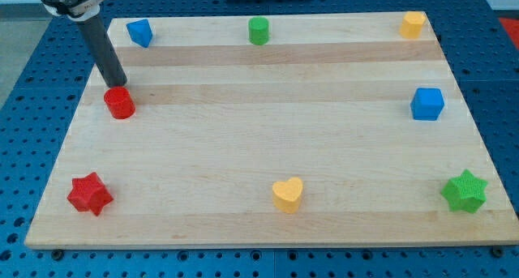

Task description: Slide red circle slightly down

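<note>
At the left side of the frame, our tip, the lower end of the straight dark rod, sits just above the small red circle block, touching or all but touching its upper edge. We carry no pincer, so there is nothing to release or clench; the rod only presses. The red circle lies near the left edge of the pale wooden board, about midway between top and bottom.

Along the top edge we see a blue block at the upper left, a green cylinder at centre and a yellow block at the upper right. A blue cube sits at the right. Along the bottom lie a red star, a yellow heart and a green star.
</note>
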`<state>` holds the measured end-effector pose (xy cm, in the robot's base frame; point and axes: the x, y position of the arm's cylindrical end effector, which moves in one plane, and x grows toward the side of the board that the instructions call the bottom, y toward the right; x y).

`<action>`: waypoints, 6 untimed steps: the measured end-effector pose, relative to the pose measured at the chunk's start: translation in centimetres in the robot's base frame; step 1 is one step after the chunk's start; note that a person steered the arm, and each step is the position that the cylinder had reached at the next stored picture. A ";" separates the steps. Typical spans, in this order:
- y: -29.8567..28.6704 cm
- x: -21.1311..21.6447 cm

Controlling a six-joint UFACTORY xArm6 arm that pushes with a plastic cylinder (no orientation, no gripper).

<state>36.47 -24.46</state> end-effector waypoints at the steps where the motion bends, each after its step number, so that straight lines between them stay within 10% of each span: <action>1: 2.3 2.1; 6: 3.0 4.3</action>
